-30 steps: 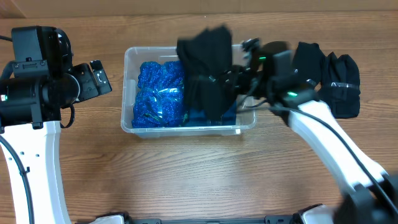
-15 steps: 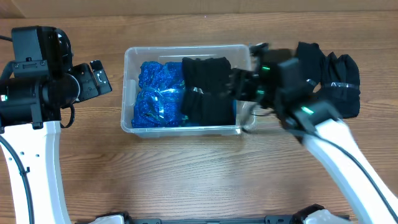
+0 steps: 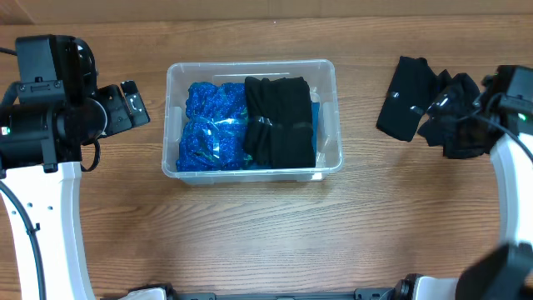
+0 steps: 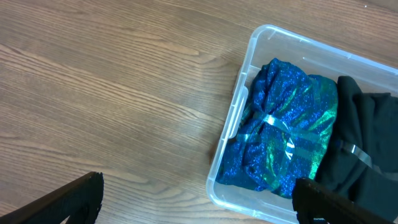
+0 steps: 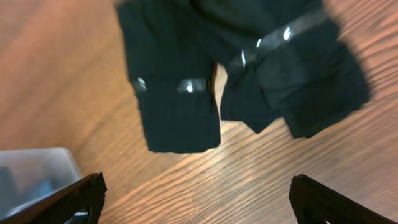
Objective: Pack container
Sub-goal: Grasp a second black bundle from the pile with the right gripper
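- Table [image 3: 250, 242]: brown wood-grain surface filling nearly all of the overhead view, with the grain running left to right. A paler band lies along the top edge of the frame.
- Container [image 3: 250, 65]: clear bin standing flat on the table at upper centre of the overhead view, between the two arms and apart from both.
- Blue bundles [image 3: 208, 125]: glittery and banded, filling the left half of the container.
- Black bundles [image 3: 279, 121]: banded, filling the right half of the container and touching the blue ones.
- Loose black bundles [image 3: 408, 108]: lying on the bare table at upper right of the overhead view, well apart from the container. They appear blurred in the right wrist view.
- Left gripper [image 3: 133, 102]: at upper left of the overhead view, just left of the container. Its jaws are spread wide and hold nothing.
- Right gripper [image 5: 199, 202]: over the loose black bundles, near the right edge of the overhead view. Its jaws are spread wide and hold nothing.
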You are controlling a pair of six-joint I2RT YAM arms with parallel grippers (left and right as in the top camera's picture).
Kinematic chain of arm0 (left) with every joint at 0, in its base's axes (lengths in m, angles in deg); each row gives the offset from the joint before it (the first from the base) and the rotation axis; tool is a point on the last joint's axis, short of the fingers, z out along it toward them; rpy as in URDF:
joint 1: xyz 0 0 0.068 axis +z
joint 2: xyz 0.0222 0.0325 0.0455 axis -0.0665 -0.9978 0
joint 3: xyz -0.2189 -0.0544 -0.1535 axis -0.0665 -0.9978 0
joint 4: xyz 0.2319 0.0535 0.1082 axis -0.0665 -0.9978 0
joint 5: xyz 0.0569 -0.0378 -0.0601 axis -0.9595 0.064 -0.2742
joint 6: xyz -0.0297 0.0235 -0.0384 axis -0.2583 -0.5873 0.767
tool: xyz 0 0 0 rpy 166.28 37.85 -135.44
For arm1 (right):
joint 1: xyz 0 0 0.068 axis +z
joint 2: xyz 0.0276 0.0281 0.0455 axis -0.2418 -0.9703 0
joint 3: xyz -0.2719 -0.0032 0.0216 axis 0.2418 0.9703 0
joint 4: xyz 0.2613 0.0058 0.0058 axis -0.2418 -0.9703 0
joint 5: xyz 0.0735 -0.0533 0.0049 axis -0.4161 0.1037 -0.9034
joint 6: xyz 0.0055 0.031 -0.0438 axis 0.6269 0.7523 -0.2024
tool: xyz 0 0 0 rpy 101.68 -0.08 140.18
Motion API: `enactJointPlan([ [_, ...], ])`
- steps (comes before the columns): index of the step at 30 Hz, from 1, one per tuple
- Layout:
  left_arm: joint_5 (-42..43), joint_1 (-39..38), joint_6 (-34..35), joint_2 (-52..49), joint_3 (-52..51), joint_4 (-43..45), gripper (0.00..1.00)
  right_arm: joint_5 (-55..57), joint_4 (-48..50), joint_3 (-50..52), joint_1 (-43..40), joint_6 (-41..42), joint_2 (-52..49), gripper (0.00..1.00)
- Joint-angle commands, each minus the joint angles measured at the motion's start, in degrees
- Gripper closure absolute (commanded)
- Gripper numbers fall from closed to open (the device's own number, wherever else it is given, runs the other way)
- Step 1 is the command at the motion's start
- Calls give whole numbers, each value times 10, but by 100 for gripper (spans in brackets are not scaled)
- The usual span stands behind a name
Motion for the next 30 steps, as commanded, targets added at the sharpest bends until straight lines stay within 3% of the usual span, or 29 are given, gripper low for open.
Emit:
enactJointPlan([
  [1,-7,2,-11,-2,2,2,0,-82,34,2,3,-40,-86,7],
  [7,-7,2,-11,-2,2,2,0,-111,186,2,5,-26,-197,7],
  [13,-7,2,-11,-2,2,2,0,-139,272,2,8,10,-270,20],
  [16,-7,2,-11,-2,2,2,0,-123,256,2,8,10,-280,34],
  [24,-7,2,-11,-2,2,2,0,-124,68,2,49,3,-280,36],
  [30,-7,2,-11,-2,2,2,0,-123,37,2,82,-25,-198,36],
])
